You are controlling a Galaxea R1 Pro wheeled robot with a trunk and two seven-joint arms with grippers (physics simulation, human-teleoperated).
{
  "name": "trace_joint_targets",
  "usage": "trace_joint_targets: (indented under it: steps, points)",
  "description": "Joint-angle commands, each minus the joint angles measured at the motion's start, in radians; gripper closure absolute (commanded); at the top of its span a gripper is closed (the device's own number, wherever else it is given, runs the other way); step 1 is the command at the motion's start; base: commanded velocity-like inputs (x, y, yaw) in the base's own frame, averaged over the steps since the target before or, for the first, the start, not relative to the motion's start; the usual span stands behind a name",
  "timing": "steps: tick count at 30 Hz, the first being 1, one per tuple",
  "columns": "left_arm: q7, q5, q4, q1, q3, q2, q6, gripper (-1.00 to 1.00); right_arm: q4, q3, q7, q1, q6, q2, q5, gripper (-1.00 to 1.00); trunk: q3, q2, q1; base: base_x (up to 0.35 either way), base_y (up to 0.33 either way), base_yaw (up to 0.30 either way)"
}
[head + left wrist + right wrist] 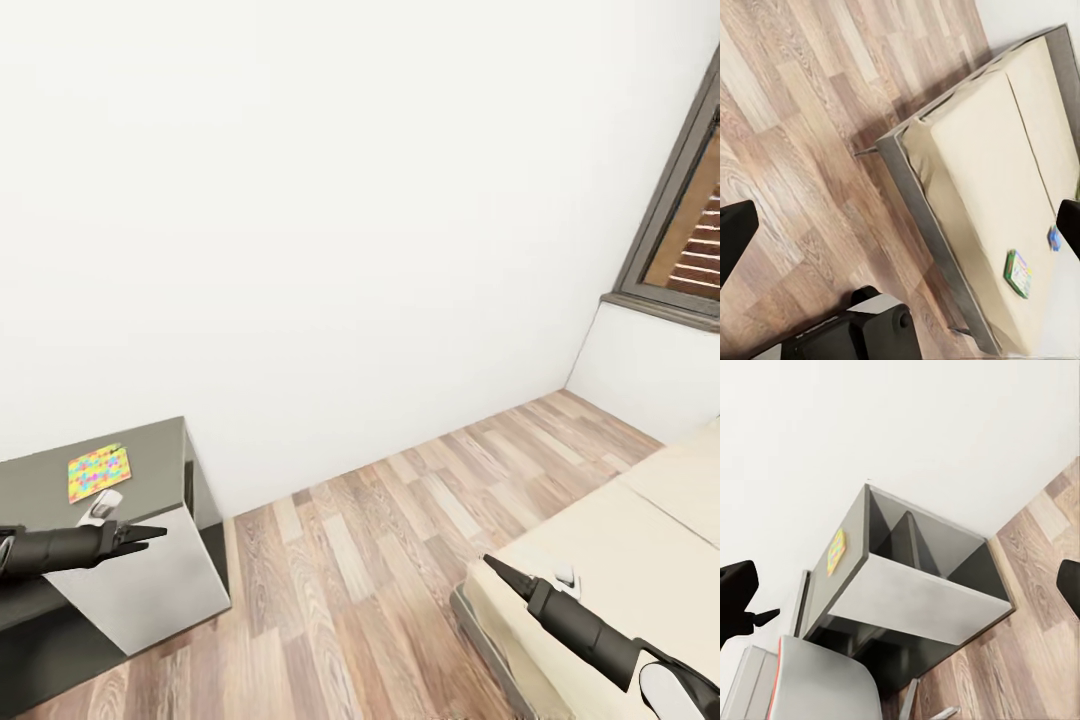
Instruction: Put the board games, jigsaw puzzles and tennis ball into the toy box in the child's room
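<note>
A flat, brightly coloured toy box lid or puzzle lies on the dark grey table at the lower left, and it also appears on the tabletop in the right wrist view. My left gripper hovers just in front of it over the table's edge, open and empty. On the cream bed lie a green board game and a blue item half hidden by a finger. My right gripper hangs open and empty over the bed's corner.
Wood floor runs between table and bed. The table has open shelf compartments on its side. A grey chair stands close to it. A white wall is behind, and a window is at the right.
</note>
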Motion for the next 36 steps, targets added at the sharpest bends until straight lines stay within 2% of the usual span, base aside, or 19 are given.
trace_joint_targets:
  steps: [1,36]
  points:
    - [-0.002,0.002,0.0,0.0,0.0,0.0,0.01,-1.0,0.0,-0.001,0.0,-0.001,0.008,0.0,-0.007,-1.0,-0.002,-0.002,0.001,0.0,0.0,-0.285]
    - [-0.002,0.002,0.0,0.0,-0.001,0.0,0.01,-1.0,0.024,0.001,0.0,-0.001,0.006,0.002,-0.006,-1.0,-0.002,-0.002,0.001,0.0,0.0,-0.285]
